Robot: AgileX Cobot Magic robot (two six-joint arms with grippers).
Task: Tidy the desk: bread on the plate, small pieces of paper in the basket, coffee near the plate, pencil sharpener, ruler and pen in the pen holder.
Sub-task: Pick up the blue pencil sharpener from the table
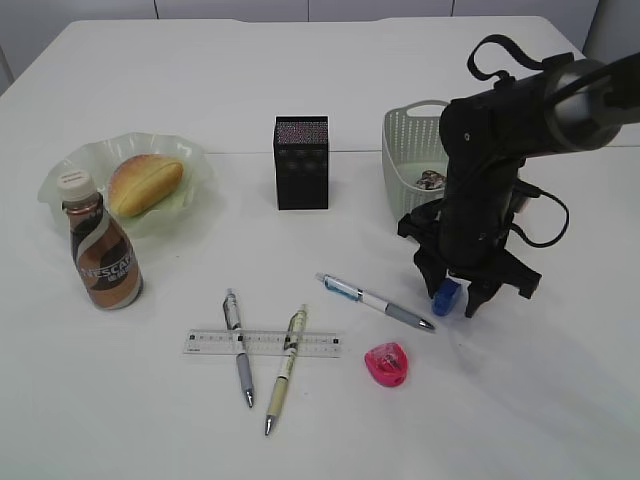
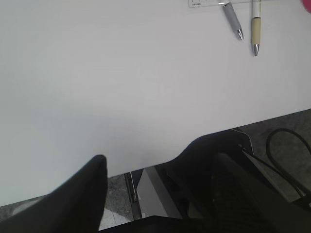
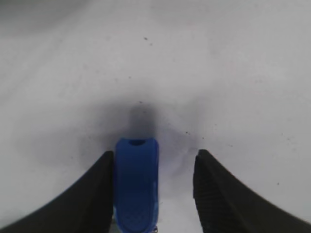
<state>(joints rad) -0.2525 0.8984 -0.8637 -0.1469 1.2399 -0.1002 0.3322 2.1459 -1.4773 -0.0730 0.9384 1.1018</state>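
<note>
Spanning every view, plain white desk (image 1: 300,80), 3 pens (image 1: 243,345).

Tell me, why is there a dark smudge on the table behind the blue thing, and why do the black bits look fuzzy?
In the right wrist view, the smudge is a soft shadow on the desk behind the blue pencil sharpener; the black fingers sit very near the lens, so they blur. In the exterior view, everything looks sharp and evenly lit.

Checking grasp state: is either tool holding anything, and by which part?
Nothing is gripped yet. Right tool straddles the blue pencil sharpener: one finger at its side, a gap at the other. Left tool is empty.
</note>
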